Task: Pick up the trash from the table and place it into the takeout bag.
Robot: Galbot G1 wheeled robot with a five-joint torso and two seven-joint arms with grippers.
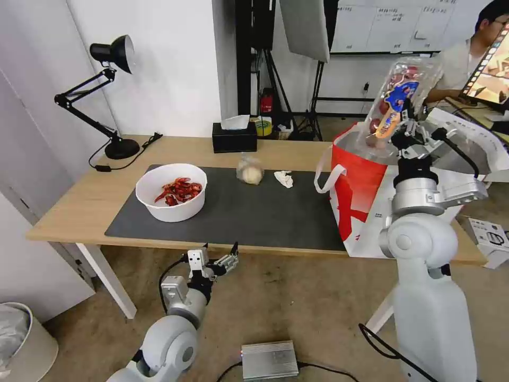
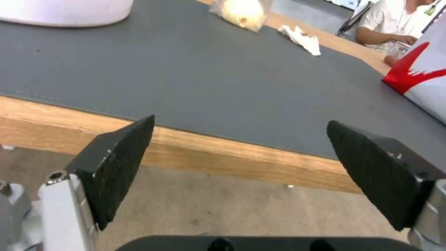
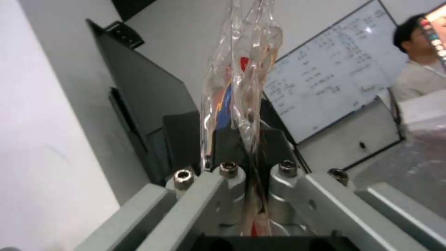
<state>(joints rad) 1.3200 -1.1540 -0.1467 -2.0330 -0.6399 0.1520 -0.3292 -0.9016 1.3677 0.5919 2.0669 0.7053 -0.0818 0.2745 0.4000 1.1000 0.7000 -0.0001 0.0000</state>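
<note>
My right gripper (image 1: 407,123) is shut on the clear plastic tray (image 1: 398,101) with red bits, holding it raised and tilted over the mouth of the red-and-white takeout bag (image 1: 356,196) at the table's right end. The tray's thin edge (image 3: 241,83) is pinched between the fingers. On the dark grey mat (image 1: 249,212) stand a white bowl of red shells (image 1: 171,191), a clear bag around a beige lump (image 1: 249,170) and a crumpled white tissue (image 1: 284,179). My left gripper (image 1: 225,260) hangs open just in front of the table's front edge (image 2: 223,150), its fingers (image 2: 122,164) wide apart.
A black tissue box (image 1: 234,137) and a black desk lamp (image 1: 108,95) stand at the back of the table. A grey box (image 1: 269,359) with cables lies on the floor below. A bin (image 1: 21,339) stands at lower left. A person sits behind the bag.
</note>
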